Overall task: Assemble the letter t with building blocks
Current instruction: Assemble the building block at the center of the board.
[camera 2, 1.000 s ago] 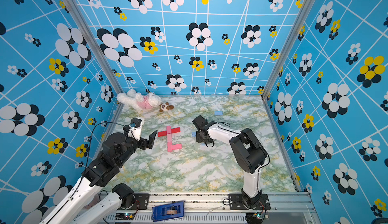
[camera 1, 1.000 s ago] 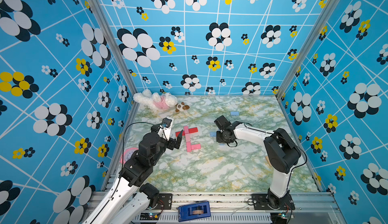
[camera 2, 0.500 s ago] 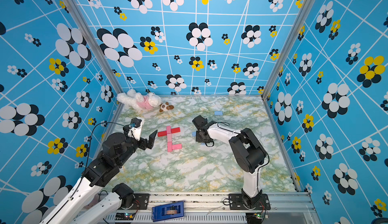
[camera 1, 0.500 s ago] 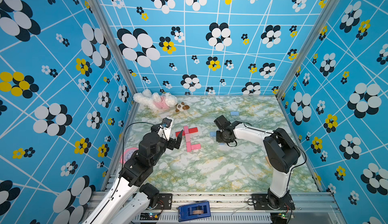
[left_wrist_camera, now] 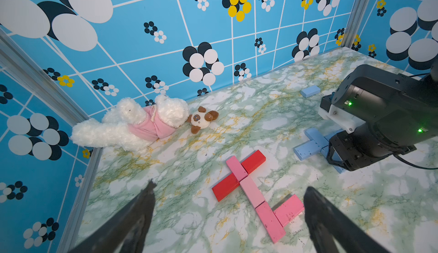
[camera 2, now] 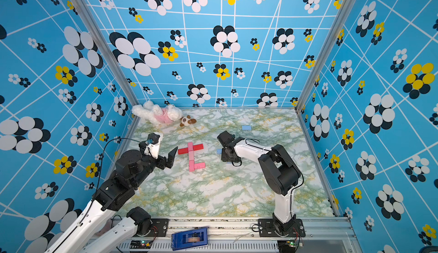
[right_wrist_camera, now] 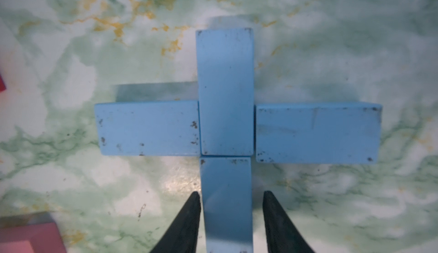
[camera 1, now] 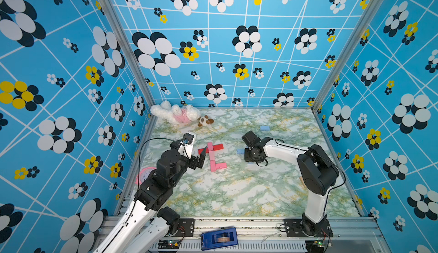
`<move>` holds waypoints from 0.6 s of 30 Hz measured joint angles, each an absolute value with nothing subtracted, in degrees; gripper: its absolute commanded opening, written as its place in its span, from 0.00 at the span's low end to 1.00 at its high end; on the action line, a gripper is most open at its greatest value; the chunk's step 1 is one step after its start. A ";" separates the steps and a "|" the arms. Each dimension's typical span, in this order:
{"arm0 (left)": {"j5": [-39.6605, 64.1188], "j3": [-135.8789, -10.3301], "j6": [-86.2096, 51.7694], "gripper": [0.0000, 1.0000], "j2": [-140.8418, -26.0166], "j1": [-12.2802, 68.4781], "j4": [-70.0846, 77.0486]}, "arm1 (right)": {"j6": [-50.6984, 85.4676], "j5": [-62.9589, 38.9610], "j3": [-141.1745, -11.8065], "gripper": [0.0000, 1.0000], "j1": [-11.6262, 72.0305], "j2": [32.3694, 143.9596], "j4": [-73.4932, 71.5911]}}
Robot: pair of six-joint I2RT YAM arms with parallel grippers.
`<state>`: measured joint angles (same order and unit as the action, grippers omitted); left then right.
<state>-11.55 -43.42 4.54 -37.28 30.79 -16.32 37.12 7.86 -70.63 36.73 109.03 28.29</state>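
**Item 1. Right gripper (right_wrist_camera: 230, 192).** Fingers (right_wrist_camera: 187, 221) are apart and straddle the lower stem block (right_wrist_camera: 226, 206) of a light blue cross. One tip sits at the block's edge and the other shows a sliver of table beside it, so the block is not clamped. The block lies flat on the marbled table (camera 1: 237, 192).

**Item 2. Light blue cross.** The upper stem block (right_wrist_camera: 225, 90) lies end to end with the lower one. One arm block (right_wrist_camera: 148, 129) and a second arm block (right_wrist_camera: 316, 134) butt against its opposite sides. In both top views the right gripper hides most of the cross.

**Item 3. Left gripper (left_wrist_camera: 230, 185).** Fingers (left_wrist_camera: 142, 216) are spread wide and hold nothing. They are held high above the table.

**Item 4. Pink-and-red figure (camera 1: 214, 155).** Three pink blocks in a line form the stem and two red blocks form the crossbar. One pink block juts sideways at the stem's near end. The figure lies between the two grippers.

**Item 5. Loose light blue block (camera 1: 264, 128).** It lies alone toward the back wall.

**Item 6. Other objects.** The plush toy (camera 1: 175, 114) lies in the back corner, with the pink alarm clock (camera 1: 144, 174) at the table's edge beside the left arm.
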 measured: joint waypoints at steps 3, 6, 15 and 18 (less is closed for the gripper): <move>-11.55 -43.42 4.54 0.99 -37.28 30.79 -16.29 | 37.15 7.86 -70.57 0.49 36.73 108.75 28.25; -11.55 -43.42 4.54 0.99 -37.28 30.79 -16.32 | 37.17 7.88 -70.26 0.50 36.73 107.55 28.23; -11.55 -43.42 4.54 0.99 -37.28 30.79 -16.32 | 37.04 8.93 -68.82 0.54 36.73 98.50 29.21; -11.55 -43.42 4.54 0.99 -37.28 30.79 -16.32 | 35.53 10.26 -68.82 0.61 36.73 94.24 29.91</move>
